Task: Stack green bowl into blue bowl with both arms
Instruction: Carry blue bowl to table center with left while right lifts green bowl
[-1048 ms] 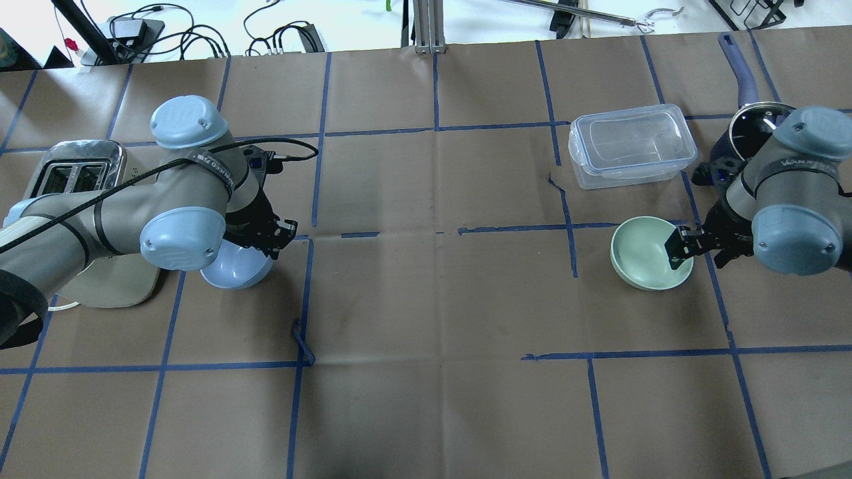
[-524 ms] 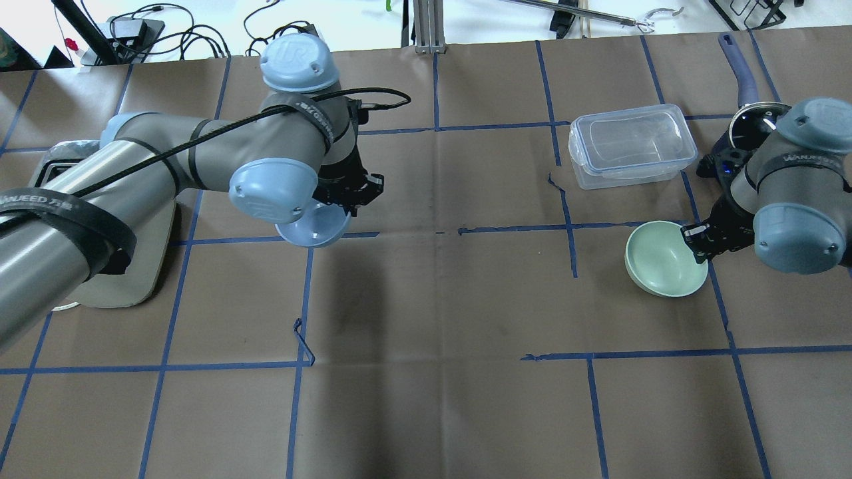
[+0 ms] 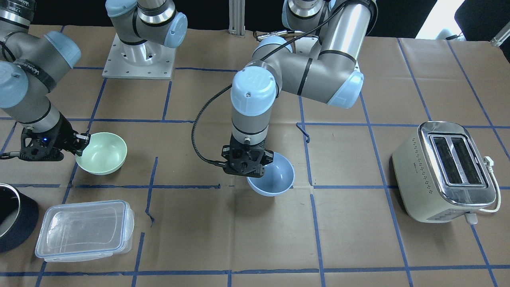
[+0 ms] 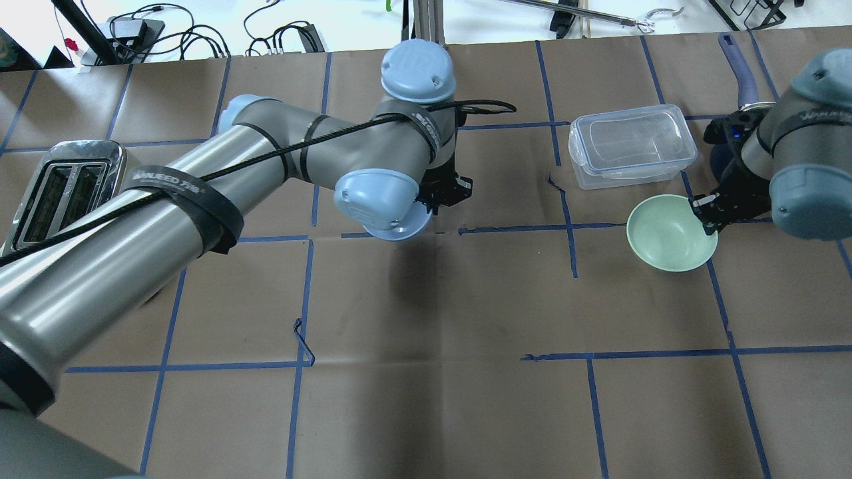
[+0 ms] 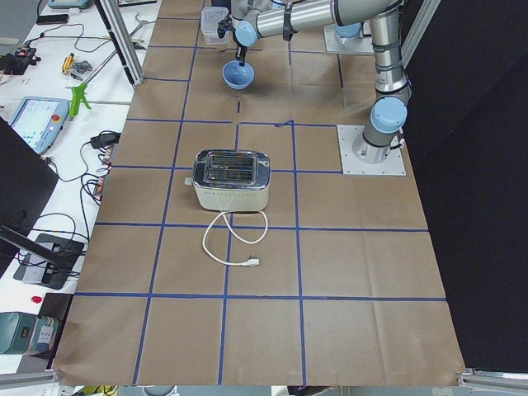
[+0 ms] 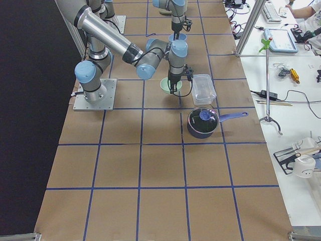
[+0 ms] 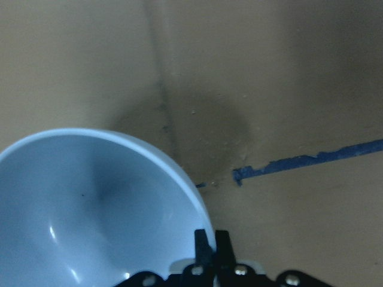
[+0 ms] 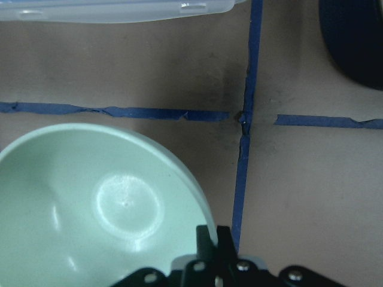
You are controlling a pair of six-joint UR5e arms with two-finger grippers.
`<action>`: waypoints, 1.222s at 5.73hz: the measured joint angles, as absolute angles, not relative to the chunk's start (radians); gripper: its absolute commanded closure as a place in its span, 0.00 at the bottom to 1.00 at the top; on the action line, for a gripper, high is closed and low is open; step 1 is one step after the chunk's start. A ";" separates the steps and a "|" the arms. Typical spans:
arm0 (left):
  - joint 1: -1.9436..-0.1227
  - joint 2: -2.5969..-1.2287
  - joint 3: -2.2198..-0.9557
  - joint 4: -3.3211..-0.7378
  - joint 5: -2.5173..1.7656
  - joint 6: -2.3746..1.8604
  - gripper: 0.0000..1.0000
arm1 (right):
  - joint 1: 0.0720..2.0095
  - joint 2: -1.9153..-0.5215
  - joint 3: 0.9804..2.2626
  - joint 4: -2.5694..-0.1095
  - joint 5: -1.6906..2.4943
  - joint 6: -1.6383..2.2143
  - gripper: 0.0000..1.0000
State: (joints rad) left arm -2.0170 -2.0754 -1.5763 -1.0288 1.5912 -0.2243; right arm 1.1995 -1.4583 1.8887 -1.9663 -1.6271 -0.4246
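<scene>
My left gripper [image 3: 255, 158] is shut on the rim of the blue bowl [image 3: 273, 179] and holds it tilted, lifted over the middle of the table. In the overhead view the blue bowl [image 4: 399, 229] is mostly hidden under my left wrist. The left wrist view shows the left gripper's [image 7: 210, 239] closed jaws on the blue bowl's [image 7: 90, 209] edge. My right gripper [image 3: 81, 143] is shut on the rim of the green bowl [image 3: 103, 153] at the robot's right side, low over the table. The right gripper [image 8: 212, 236] and green bowl [image 8: 102, 203] also show in the right wrist view.
A clear lidded plastic container [image 4: 629, 146] lies just beyond the green bowl [image 4: 669, 233]. A dark navy pot [image 6: 202, 122] with a long handle stands near my right arm. A toaster [image 3: 446, 171] with its cord stands at the robot's far left.
My left arm has carried the blue bowl from beside the toaster to the table's middle. My right gripper, holding the green bowl, has shifted it slightly toward the far side.
</scene>
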 measured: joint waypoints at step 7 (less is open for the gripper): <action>-2.045 -2.036 -1.573 -0.995 1.609 -0.227 0.02 | 1.282 -1.514 1.607 -1.614 -1.528 -0.373 0.96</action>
State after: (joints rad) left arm -2.0446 -2.0361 -1.5727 -0.9946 1.6086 -0.2268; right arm 1.2817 -1.5137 1.6073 -1.6143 -1.5280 -0.3731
